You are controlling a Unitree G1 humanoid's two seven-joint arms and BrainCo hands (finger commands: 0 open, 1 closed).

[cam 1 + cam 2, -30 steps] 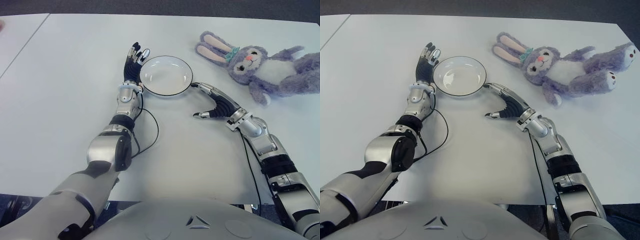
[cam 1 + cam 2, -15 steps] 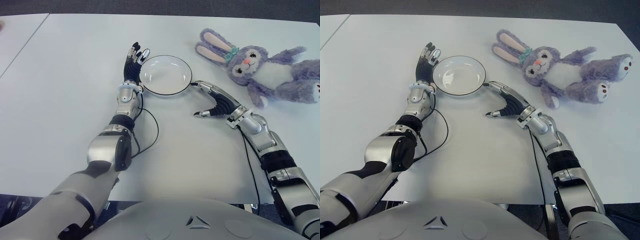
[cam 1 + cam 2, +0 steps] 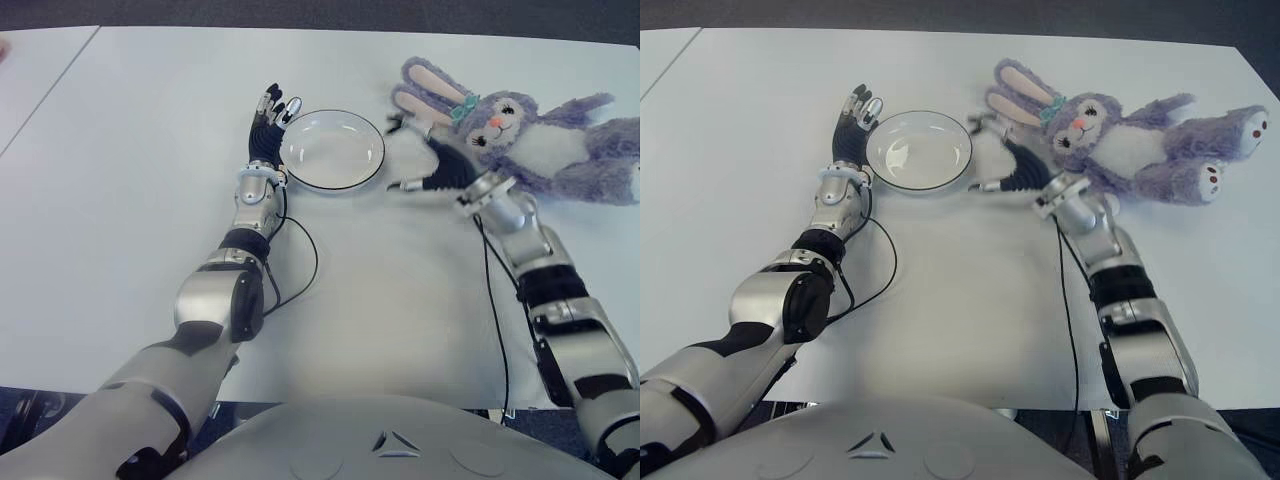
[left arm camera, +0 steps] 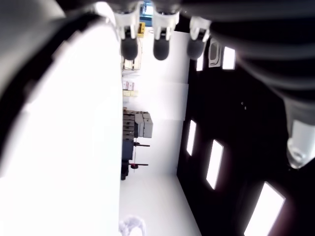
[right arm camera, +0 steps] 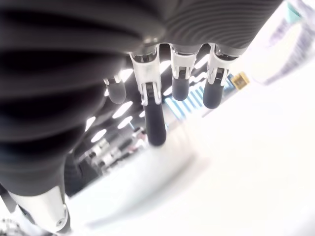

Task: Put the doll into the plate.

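A purple plush bunny doll [image 3: 535, 140] lies on its back at the far right of the white table [image 3: 150, 150], ears pointing left. A white plate [image 3: 332, 150] with a dark rim stands left of it and holds nothing. My right hand [image 3: 408, 155] is open, fingers spread, between the plate's right rim and the doll's head, with its palm close to the doll's lower ear. I cannot tell if it touches the doll. My left hand [image 3: 271, 115] shows beside the plate's left rim with its fingers straight and nothing in it.
A black cable [image 3: 300, 265] loops on the table beside my left forearm, and another runs along my right forearm [image 3: 520, 240]. A seam between two tabletops [image 3: 45, 90] crosses the far left.
My right hand has moved from in front of the plate forward and to the right, up to the doll's head. The doll's legs shifted a little earlier on. My left hand stayed put.
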